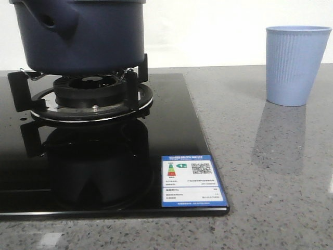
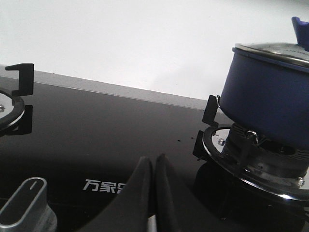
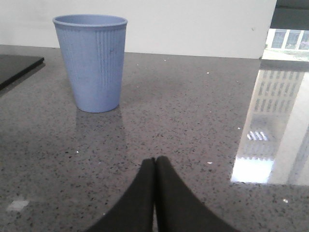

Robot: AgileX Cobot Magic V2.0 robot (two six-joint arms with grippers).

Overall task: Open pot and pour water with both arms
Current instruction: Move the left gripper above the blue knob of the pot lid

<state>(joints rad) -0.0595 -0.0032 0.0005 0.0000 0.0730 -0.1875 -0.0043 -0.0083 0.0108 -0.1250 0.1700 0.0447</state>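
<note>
The dark navy-blue pot (image 1: 78,36) sits on the gas burner's black supports (image 1: 88,96) at the top left of the front view, its stubby tubular handle (image 1: 49,21) pointing toward me. In the left wrist view the pot (image 2: 265,99) carries a steel-rimmed lid (image 2: 270,52) with a blue knob at the frame edge. My left gripper (image 2: 154,159) is shut and empty, low over the black glass hob, apart from the pot. My right gripper (image 3: 155,160) is shut and empty over the grey counter, well short of the cup. Neither gripper shows in the front view.
A light blue ribbed cup (image 1: 296,65) stands on the speckled grey counter to the right of the hob; it also shows in the right wrist view (image 3: 91,63). The black glass hob (image 1: 177,135) bears an energy label (image 1: 191,180). A second burner (image 2: 9,104) and a silver knob (image 2: 26,200) show in the left wrist view.
</note>
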